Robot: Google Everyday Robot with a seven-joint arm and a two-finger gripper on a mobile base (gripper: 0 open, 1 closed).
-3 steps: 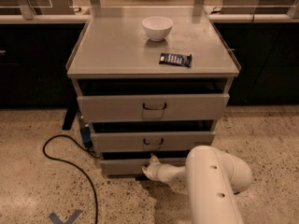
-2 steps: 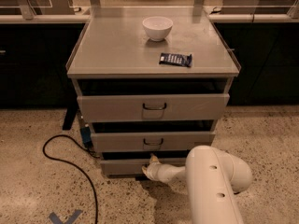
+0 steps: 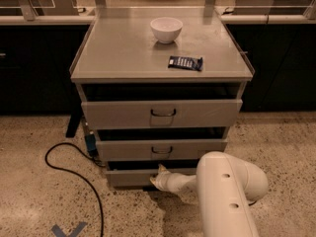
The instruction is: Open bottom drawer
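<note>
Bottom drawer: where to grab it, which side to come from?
Grip mid-front, where the handle should be, coming straight in from the front, low down. The bottom drawer shows a short flat front with no other hold. The middle drawer's handle sits at centre; the gripper is at that same spot below, hiding the bottom one.

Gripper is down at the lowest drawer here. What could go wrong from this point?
1. The gripper sits at the bottom drawer's front centre, its hold hidden; it could slip off on the pull.
2. The arm lies low directly before that drawer and may block its travel.
</note>
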